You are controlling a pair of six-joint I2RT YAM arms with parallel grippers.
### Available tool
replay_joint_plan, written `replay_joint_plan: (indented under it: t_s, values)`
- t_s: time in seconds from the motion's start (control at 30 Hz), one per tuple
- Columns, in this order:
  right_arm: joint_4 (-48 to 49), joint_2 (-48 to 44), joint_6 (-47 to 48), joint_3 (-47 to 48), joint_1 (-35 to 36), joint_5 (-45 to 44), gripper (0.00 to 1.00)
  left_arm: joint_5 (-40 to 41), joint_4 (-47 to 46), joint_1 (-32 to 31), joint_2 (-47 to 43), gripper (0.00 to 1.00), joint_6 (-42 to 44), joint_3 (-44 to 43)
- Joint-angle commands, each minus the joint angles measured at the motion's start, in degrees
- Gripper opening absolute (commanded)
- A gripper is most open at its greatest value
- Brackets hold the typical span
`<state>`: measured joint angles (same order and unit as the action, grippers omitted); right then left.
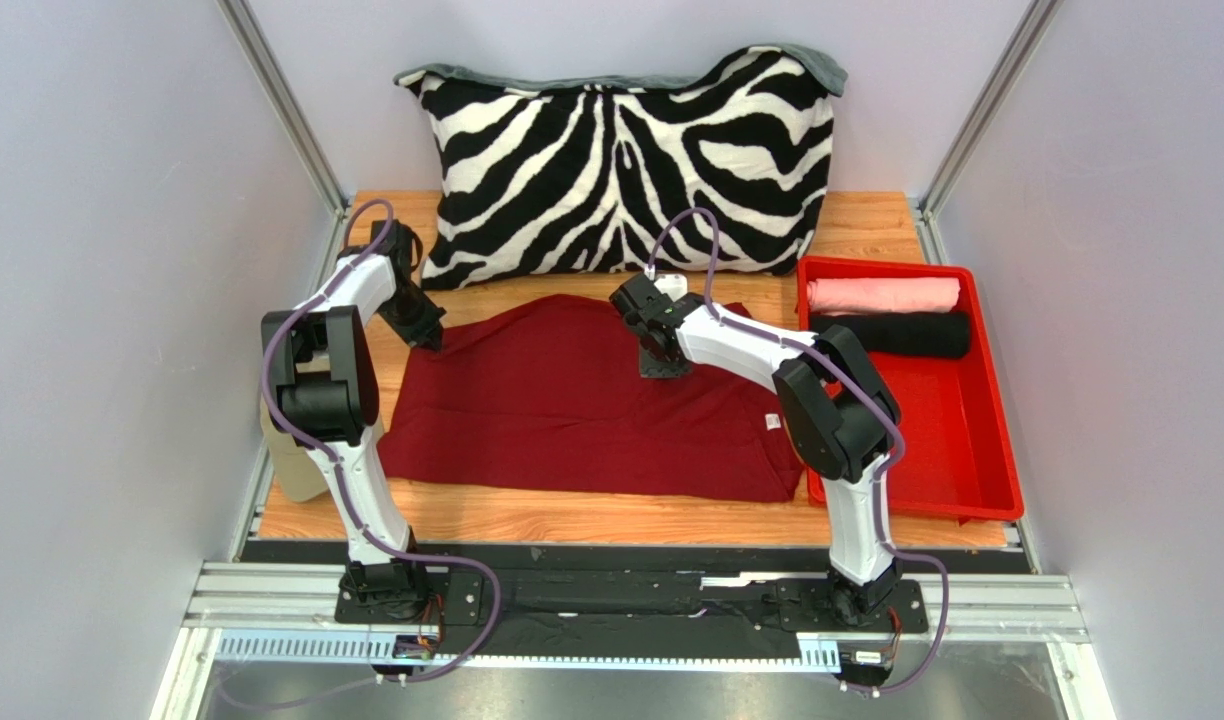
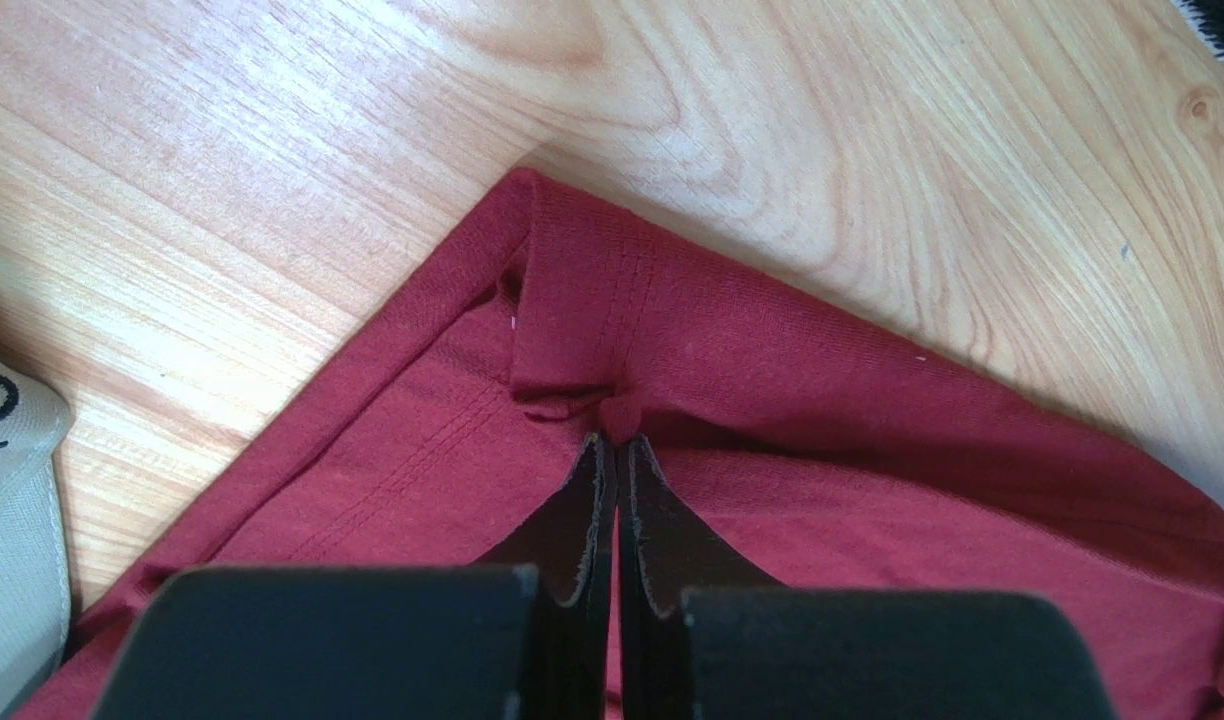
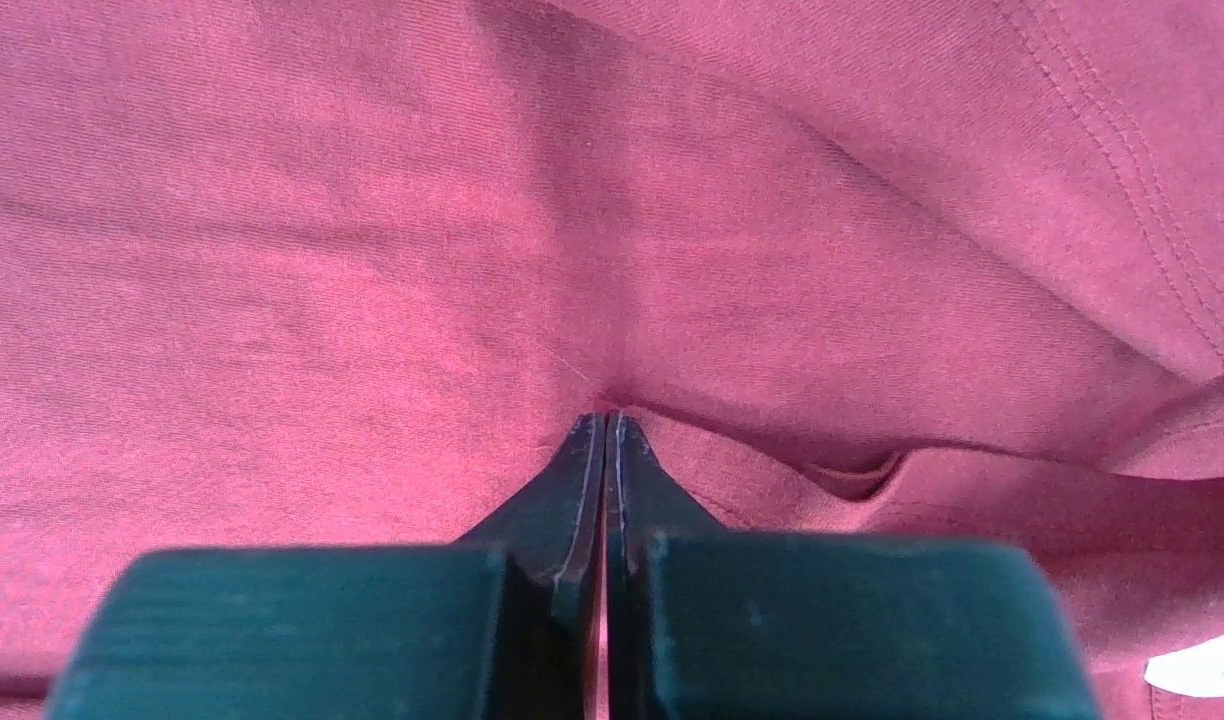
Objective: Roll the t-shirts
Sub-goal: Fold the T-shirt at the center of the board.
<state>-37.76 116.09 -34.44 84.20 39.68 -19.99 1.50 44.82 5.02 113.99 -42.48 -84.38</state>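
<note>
The maroon t-shirt point(image 1: 573, 405) lies spread flat on the wooden table. My left gripper point(image 1: 427, 333) is shut on a pinch of its cloth at the far left corner; the left wrist view shows the gripper point(image 2: 620, 438) with a small fold of the shirt point(image 2: 814, 390) between the tips. My right gripper point(image 1: 660, 360) is shut on the shirt near its far edge, right of centre; the right wrist view shows the gripper point(image 3: 605, 423) pinching the cloth point(image 3: 348, 270). A rolled pink t-shirt point(image 1: 883, 294) and a rolled black t-shirt point(image 1: 892, 333) lie in the red tray.
The red plastic tray point(image 1: 949, 450) stands at the right of the table. A zebra-striped pillow point(image 1: 626, 158) leans at the back. A grey object point(image 2: 10, 495) sits at the table's left edge. Bare wood point(image 2: 874, 180) lies beyond the shirt's corner.
</note>
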Motion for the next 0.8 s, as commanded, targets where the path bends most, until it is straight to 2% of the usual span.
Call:
replay_joint_plan:
  t_s: [0.0, 0.57, 0.7, 0.77]
  values:
    - [-0.1, -1.8, 0.6, 2.5, 1.0, -2.4, 0.00, -0.4, -0.6, 0.3, -0.9, 0.00, 1.3, -1.8]
    - [1.5, 1.2, 5.2, 7.6, 6.6, -3.4, 0.00, -0.7, -0.5, 0.3, -0.8, 0.00, 1.5, -1.9]
    - [2.0, 0.6, 6.9, 8.1, 6.6, -3.7, 0.09, -1.0, -0.5, 0.3, -0.8, 0.00, 1.5, -2.1]
    - [3.1, -0.2, 8.3, 8.2, 6.6, -3.5, 0.09, -1.1, -0.5, 0.3, -0.7, 0.00, 1.4, -2.1]
